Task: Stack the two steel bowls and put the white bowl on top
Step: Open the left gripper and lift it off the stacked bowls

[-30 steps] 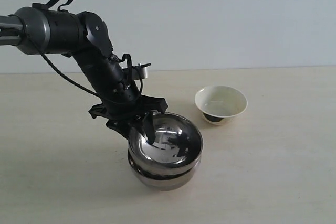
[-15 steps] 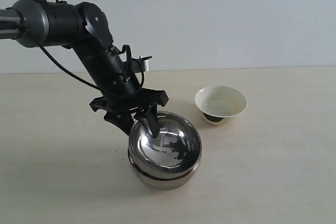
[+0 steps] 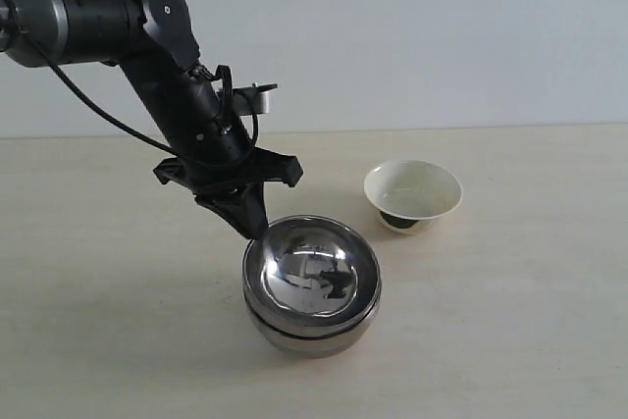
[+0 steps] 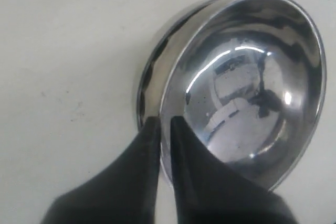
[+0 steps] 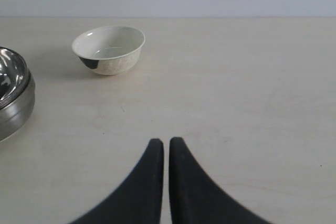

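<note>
The two steel bowls stand nested on the table. The upper one [image 3: 312, 267] sits inside the lower one [image 3: 308, 334], whose rim shows just below it. In the left wrist view the upper bowl [image 4: 247, 77] fills the lower bowl [image 4: 151, 74]. My left gripper [image 3: 253, 227] [image 4: 164, 121] hangs shut just above the stack's far-left rim, holding nothing. The white bowl [image 3: 412, 195] [image 5: 108, 49] stands upright and alone, to the right of the stack and behind it. My right gripper [image 5: 166, 142] is shut and empty over bare table, far from the white bowl.
The pale wooden table [image 3: 520, 321] runs back to a plain light wall. The stacked steel bowls [image 5: 13, 98] show at the edge of the right wrist view. The black left arm [image 3: 147, 56] reaches in from the upper left.
My left gripper has let go of the upper steel bowl's rim, risen up and to the left, and closed its fingers. The upper bowl still sits tilted inside the lower one.
</note>
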`<move>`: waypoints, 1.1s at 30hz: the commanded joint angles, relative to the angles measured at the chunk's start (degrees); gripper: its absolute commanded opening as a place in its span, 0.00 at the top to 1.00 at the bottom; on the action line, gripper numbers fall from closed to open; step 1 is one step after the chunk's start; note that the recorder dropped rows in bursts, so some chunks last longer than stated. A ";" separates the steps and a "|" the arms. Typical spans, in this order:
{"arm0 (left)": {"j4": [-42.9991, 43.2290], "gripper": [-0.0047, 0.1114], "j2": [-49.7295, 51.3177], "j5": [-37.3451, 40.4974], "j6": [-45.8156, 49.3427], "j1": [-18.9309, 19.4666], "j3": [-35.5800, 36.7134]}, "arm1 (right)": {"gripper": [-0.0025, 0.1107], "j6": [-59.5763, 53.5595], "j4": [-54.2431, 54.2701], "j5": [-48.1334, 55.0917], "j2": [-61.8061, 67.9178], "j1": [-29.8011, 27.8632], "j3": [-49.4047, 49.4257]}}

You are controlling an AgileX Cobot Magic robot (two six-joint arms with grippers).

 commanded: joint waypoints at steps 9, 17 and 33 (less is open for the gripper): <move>4.65 0.93 -0.56 -5.43 0.71 -0.25 5.08 | 0.98 -0.16 -0.06 -0.29 -0.25 -0.37 0.02; 4.44 0.93 -0.72 -4.19 0.71 -0.25 4.95 | 0.98 -0.16 -0.06 -0.29 -0.25 -0.37 0.02; 7.64 0.93 -8.41 -3.98 0.71 0.35 4.98 | 0.98 -0.16 -0.06 -0.29 -0.25 -0.37 0.02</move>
